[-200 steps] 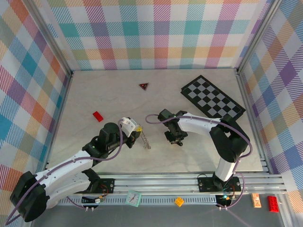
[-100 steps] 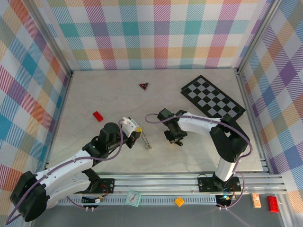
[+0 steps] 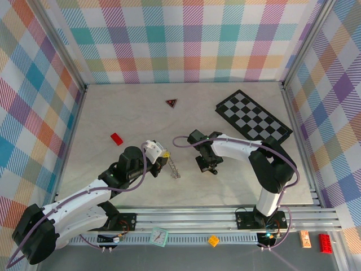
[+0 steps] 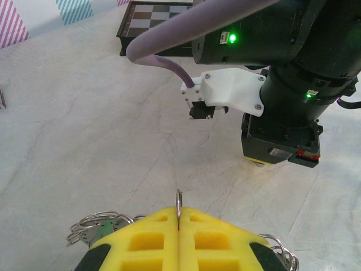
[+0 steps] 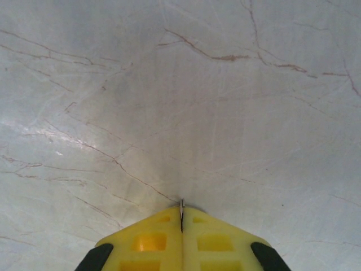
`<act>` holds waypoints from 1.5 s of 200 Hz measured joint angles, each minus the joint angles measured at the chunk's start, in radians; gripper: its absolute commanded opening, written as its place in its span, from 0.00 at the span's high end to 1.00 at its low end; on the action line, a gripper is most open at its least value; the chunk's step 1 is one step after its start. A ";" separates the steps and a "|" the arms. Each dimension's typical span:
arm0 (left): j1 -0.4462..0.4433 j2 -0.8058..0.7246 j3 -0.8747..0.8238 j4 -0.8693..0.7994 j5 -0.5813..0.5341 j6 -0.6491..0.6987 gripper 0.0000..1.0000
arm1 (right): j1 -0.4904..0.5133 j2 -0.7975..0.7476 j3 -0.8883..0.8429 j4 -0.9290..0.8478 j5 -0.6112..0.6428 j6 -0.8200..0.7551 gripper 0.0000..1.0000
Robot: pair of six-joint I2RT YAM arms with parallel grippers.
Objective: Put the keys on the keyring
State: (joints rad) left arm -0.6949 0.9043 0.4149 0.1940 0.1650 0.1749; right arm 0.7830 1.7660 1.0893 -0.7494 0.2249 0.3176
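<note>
Now threading step — left claw (image 4: 178, 217) clamped on keyring (image 4: 178, 197), right claw (image 5: 181, 217) clamped on thin metal sliver — next needs fine alignment.

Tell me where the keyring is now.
Top view: the keyring is left of table centre, pinched in the left gripper, with the right gripper just to its right.

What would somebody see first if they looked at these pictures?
Probably the left claw, yellow and shut, pinching the thin keyring with keys bunched close by. Facing it in the middle of the table, the right claw is shut on a metal sliver. A chequered board lies far right.
</note>
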 measured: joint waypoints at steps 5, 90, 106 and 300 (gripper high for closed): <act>0.000 0.000 0.000 0.000 0.000 0.000 1.00 | 0.000 0.000 0.000 0.000 0.000 -0.001 1.00; 0.000 0.000 0.000 0.000 0.000 0.000 1.00 | 0.000 -0.066 -0.001 0.006 -0.020 -0.014 1.00; 0.000 0.001 0.000 0.000 0.000 0.000 1.00 | 0.000 -0.116 -0.020 0.036 -0.041 -0.030 1.00; -0.001 0.102 0.010 0.073 0.204 -0.095 1.00 | 0.010 -0.572 -0.249 0.435 -0.599 -0.519 1.00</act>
State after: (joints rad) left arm -0.6960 1.0065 0.4252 0.2672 0.3695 0.0795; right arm 0.7933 1.1942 0.8402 -0.3145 -0.3737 -0.2012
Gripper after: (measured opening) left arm 0.043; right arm 0.046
